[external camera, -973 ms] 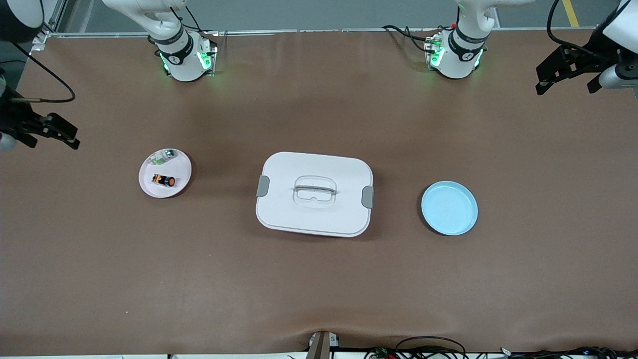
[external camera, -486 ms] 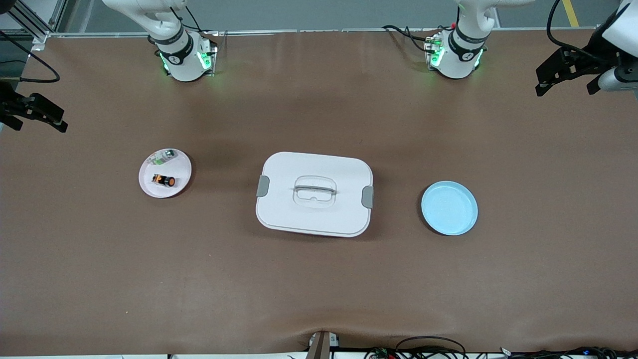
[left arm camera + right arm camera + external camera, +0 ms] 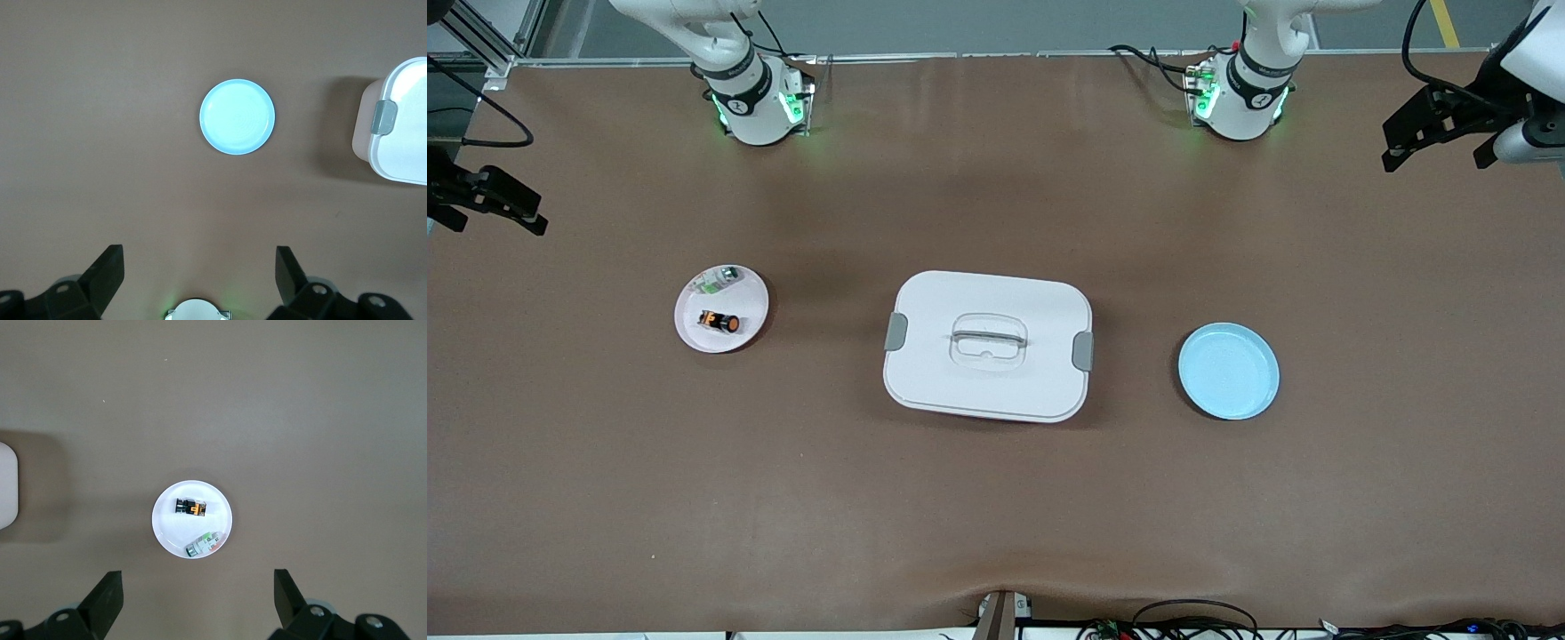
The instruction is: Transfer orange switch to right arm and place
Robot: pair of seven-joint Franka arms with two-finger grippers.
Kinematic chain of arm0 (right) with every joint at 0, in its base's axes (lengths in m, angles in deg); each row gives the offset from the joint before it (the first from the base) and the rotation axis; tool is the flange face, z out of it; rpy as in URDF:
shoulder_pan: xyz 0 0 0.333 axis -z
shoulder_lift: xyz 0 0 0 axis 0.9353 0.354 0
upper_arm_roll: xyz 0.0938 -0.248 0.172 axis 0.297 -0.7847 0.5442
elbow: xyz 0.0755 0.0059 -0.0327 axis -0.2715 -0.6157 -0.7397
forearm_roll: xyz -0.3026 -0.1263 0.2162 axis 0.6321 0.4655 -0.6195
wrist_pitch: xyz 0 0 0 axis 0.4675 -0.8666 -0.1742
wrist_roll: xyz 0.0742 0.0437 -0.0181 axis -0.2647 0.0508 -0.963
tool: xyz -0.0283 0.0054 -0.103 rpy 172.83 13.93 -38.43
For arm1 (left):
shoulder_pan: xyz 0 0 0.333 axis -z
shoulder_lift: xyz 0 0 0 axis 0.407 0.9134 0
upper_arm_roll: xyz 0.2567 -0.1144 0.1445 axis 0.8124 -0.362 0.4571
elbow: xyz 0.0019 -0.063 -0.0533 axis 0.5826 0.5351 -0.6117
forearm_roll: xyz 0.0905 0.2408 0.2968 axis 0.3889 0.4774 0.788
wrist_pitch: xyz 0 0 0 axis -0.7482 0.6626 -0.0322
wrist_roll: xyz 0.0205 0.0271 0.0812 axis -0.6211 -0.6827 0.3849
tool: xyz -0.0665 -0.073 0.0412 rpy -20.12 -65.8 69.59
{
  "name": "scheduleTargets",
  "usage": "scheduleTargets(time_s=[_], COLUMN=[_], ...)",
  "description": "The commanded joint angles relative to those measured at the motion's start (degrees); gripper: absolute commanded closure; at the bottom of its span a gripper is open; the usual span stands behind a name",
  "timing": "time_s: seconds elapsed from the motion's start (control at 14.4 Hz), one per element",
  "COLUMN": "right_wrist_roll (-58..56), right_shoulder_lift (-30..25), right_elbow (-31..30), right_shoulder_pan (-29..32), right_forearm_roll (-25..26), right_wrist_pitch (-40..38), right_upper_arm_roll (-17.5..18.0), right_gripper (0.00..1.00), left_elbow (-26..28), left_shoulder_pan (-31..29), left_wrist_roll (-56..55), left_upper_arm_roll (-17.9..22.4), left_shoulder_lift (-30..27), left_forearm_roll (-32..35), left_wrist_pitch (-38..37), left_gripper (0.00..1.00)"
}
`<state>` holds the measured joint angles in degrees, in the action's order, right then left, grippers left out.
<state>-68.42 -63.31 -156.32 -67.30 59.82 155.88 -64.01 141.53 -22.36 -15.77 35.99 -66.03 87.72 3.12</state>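
The orange switch (image 3: pixel 719 322) lies on its side on a small white plate (image 3: pixel 751 302) toward the right arm's end of the table, with a small white-and-green part (image 3: pixel 721 279) beside it. The right wrist view shows the switch (image 3: pixel 191 508) on that plate (image 3: pixel 167 523). My right gripper (image 3: pixel 494 213) is open and empty, high up by the table's edge at its own end. My left gripper (image 3: pixel 1436 156) is open and empty, high over the table's other end. Their fingers (image 3: pixel 107 593) (image 3: pixel 107 270) stand wide apart.
A white lidded container (image 3: pixel 987 345) with grey clips stands mid-table; it also shows in the left wrist view (image 3: pixel 400 127). A light blue plate (image 3: pixel 1228 371) lies toward the left arm's end and shows in the left wrist view (image 3: pixel 237 117).
My right gripper has drawn back toward the table's edge and away from the white plate, then stopped. The left gripper and the objects have not moved.
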Motion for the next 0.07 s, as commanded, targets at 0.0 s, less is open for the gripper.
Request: scheduleTargets(time_s=[0.0], right_wrist_roll=[0.14], right_shoulder_lift=[0.48], right_elbow=[1.41], right_shoulder_pan=[0.76], right_forearm_roll=[-0.88], right_wrist_pitch=[-1.05], right_upper_arm_roll=[0.24], right_gripper=[0.00], left_elbow=[-0.37], left_shoulder_pan=[-0.08], left_wrist_roll=[0.72], left_upper_arm_roll=[-0.18], left_shoulder_lift=[-0.01], left_forearm_roll=[1.29], left_wrist_pitch=[-0.81], left_gripper=[0.00])
